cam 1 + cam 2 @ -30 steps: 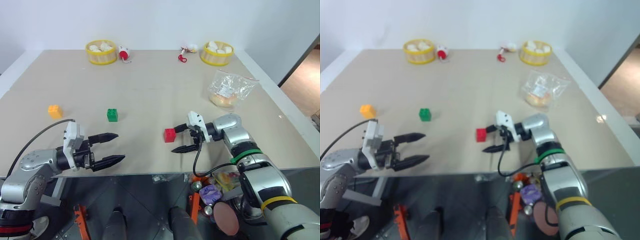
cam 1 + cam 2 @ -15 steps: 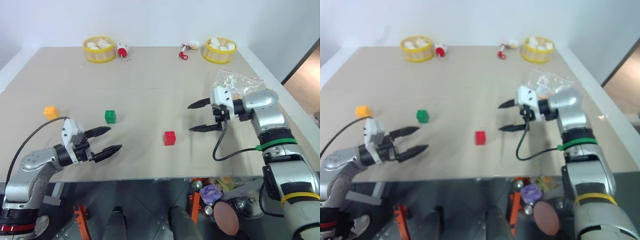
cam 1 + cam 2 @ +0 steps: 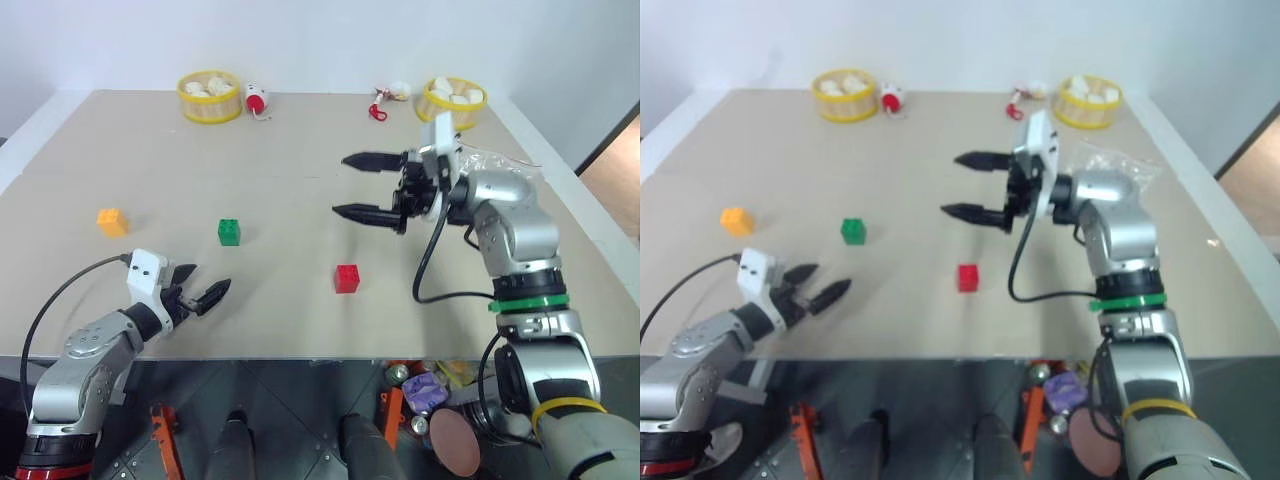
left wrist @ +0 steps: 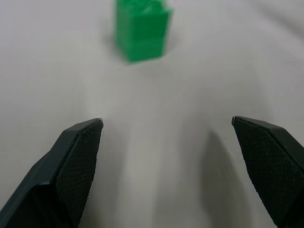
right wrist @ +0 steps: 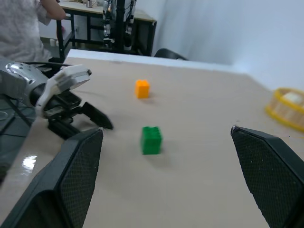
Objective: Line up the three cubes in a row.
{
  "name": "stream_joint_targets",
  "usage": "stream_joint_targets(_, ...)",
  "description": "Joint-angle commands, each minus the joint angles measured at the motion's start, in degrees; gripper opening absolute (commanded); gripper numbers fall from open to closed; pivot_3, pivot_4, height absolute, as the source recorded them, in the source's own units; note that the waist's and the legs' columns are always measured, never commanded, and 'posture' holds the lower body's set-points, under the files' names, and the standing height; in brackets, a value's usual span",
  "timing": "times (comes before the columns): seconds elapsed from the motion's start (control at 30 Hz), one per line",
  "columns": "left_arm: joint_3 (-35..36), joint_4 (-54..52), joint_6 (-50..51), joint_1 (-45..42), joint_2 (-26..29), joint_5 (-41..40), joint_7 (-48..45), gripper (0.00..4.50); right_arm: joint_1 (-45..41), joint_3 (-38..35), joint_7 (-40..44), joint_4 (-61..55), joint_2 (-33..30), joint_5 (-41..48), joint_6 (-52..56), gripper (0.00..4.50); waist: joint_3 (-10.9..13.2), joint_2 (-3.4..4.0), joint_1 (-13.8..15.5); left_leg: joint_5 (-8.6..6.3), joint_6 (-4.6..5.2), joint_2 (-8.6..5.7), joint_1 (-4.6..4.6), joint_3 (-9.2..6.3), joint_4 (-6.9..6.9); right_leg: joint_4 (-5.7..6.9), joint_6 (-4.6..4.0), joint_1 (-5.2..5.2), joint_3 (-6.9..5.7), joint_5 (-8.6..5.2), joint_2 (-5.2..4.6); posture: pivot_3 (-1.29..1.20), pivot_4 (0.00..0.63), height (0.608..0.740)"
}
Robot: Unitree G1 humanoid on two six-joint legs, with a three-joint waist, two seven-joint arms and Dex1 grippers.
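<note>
Three cubes lie apart on the beige table (image 3: 300, 150): the orange-yellow cube (image 3: 111, 221) at the left, the green cube (image 3: 229, 232) right of it, the red cube (image 3: 347, 278) nearer the front and middle. My left gripper (image 3: 208, 280) is open and empty, low by the front edge and short of the green cube (image 4: 142, 28), which it faces. My right gripper (image 3: 340, 184) is open and empty, raised over the table beyond the red cube and pointing left. The right wrist view takes in the green cube (image 5: 151, 140), the orange-yellow cube (image 5: 142, 88) and the left gripper (image 5: 95, 118).
Two round yellow baskets (image 3: 210, 97) (image 3: 455, 100) with white pieces stand at the far edge, small red-and-white items (image 3: 257, 100) (image 3: 380, 108) beside them. A clear bag (image 3: 505, 160) lies behind my right arm. A person (image 5: 23, 28) stands beyond the table's left side.
My right gripper has lifted away from the red cube and swung up and back over the table. My left gripper has dropped lower and turned toward the green cube. No cube has moved.
</note>
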Motion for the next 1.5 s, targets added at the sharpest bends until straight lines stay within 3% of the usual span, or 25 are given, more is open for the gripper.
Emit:
stream_joint_targets(0.03,-1.9,-1.7,0.9,-2.4,0.0,3.5,3.2,4.50,-0.4,-1.1,-1.3,-4.6,0.0,2.0,0.7,4.46,0.0,0.00,0.0,0.00,0.00,0.00,0.00,0.00,0.01,0.00,-0.02,-0.01,0.00,0.02,0.00,0.00,0.150,0.740)
stream_joint_targets(0.6,-7.9,10.6,6.3,-18.0,-6.3,13.3,13.1,4.50,-1.6,-0.4,-2.0,-2.6,0.7,1.9,-0.5,4.46,0.0,-0.01,0.0,0.08,0.10,0.00,0.02,0.00,0.00,0.00,0.13,0.05,-0.01,0.08,0.03,0.00,0.150,0.740)
stream_joint_targets(1.5,-9.9,17.3,9.4,-26.9,-15.1,16.4,13.2,4.50,-1.9,-0.2,-2.8,-1.6,0.9,1.7,-1.4,4.46,0.0,-0.01,1.7,0.24,-0.14,-0.04,-0.02,0.00,0.10,0.00,0.17,0.34,-0.01,0.14,0.03,0.00,0.150,0.740)
